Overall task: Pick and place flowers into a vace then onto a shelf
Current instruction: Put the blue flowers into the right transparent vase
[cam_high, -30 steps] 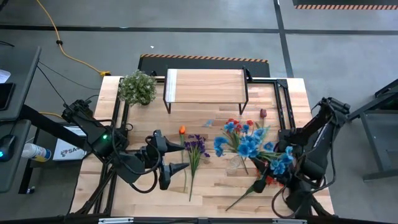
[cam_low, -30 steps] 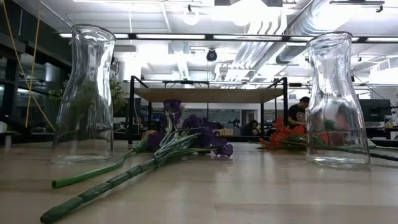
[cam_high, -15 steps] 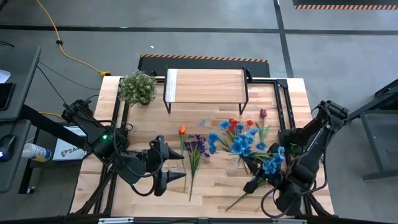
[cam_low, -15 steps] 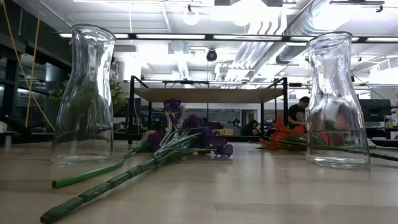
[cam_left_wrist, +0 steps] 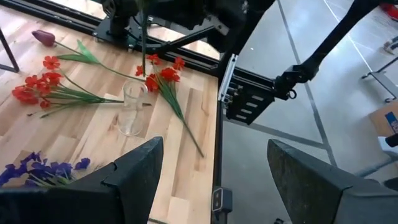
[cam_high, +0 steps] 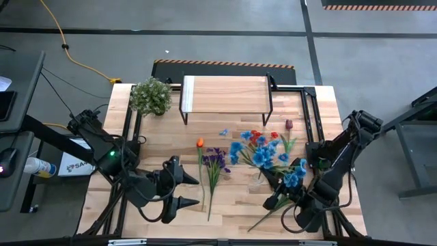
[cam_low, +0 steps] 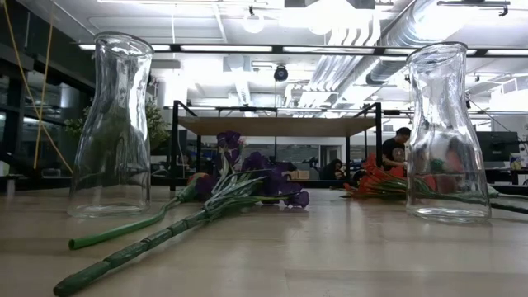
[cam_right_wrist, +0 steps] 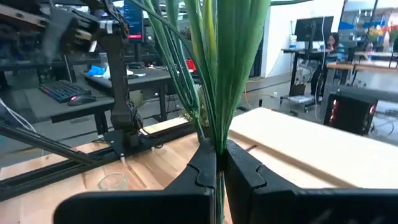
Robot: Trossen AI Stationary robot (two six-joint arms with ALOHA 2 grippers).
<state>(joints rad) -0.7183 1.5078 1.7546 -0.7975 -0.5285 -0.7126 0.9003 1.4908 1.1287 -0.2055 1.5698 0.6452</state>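
R gripper [cam_high: 278, 198] is clenched on the blue flowers [cam_high: 263, 156], stems pinched betw its fingers, blooms raised just over the vase [cam_high: 257, 179] in front of it. Step in hand looks like loading the vase; next I'd bring the stems over & lower them into its mouth. L gripper [cam_high: 183, 190] waits released, purple flowers [cam_high: 215, 160] well below it & off to the side

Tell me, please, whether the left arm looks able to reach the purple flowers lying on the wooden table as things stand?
Probably yes. The left gripper hangs with open jaws high above the table, some way from the long-stemmed purple flowers, and nothing lies between them. The right gripper, shut on the blue flowers, works farther off.
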